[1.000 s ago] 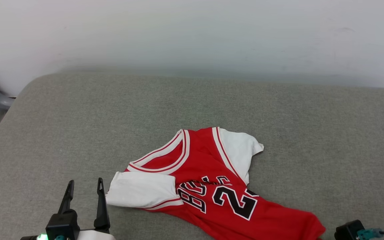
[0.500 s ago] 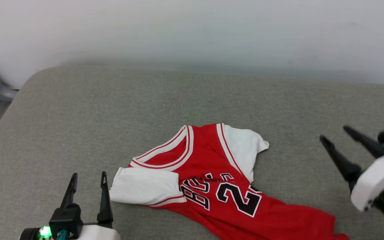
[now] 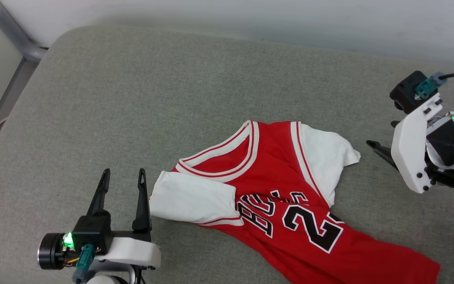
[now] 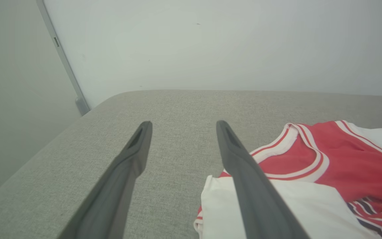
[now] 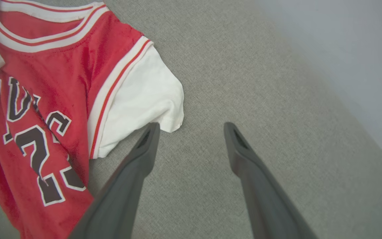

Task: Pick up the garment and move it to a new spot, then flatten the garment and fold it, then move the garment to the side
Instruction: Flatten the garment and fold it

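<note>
In the head view, one garment (image 3: 286, 197), a soft red jersey with striped trim and black, white-edged lettering, lies rumpled and slanted on the grey woven cushion (image 3: 172, 98), toward its near right. The left gripper (image 3: 124, 171), two tapered dark fingers spread on nothing, stands just beside the near sleeve (image 3: 191, 199). The right gripper (image 3: 380, 152) shows one finger near the far sleeve (image 3: 329, 157). In the left wrist view, the left gripper (image 4: 183, 123) gapes over bare weave, with the garment (image 4: 343, 159) at right. In the right wrist view, the right gripper (image 5: 191, 125) is spread and empty, one tip just beside the far sleeve (image 5: 144, 99).
</note>
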Tool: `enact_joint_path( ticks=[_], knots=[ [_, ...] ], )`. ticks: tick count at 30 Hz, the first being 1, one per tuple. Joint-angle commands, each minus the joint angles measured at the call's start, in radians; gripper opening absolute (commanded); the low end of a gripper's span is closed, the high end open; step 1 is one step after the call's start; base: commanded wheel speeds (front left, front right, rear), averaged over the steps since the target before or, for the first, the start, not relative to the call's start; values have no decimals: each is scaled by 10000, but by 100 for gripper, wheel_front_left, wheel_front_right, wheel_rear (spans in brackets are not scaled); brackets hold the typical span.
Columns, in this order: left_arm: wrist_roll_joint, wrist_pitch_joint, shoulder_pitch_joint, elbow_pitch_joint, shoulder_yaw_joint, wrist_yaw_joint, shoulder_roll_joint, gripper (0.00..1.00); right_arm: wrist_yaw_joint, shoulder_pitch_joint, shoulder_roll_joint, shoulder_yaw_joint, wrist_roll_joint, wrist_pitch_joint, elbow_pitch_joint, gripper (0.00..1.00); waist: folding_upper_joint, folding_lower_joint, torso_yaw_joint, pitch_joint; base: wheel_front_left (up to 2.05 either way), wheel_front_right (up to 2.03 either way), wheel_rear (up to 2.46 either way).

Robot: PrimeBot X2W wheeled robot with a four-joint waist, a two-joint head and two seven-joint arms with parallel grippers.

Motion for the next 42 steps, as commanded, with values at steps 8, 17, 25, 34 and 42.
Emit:
enact_joint_path(
  ticks=[8,17,25,34,42],
  knots=[
    [-185,-26,-653,-135,-333,136,-95,100,-14,-1626,66,1724,240,998,1531,100,0,-2,736,1196,0,0,0],
    [-340,-26,-1057,-76,-546,274,-123,100,-13,-1685,255,3640,486,734,3253,100,0,-2,948,1776,0,0,0],
    [-318,-26,-1011,98,-427,307,-126,100,-11,-2118,311,4402,1130,-360,3352,0,0,-2,696,1545,0,0,0],
    [-74,-26,-445,317,-172,153,-72,100,-14,-3074,386,4615,1576,-2743,2038,0,0,-2,175,231,0,0,0],
    [32,-26,336,385,43,165,3,100,-14,-2704,-399,4507,1952,-3657,72,0,0,-2,-342,-875,0,0,0]
  ],
)
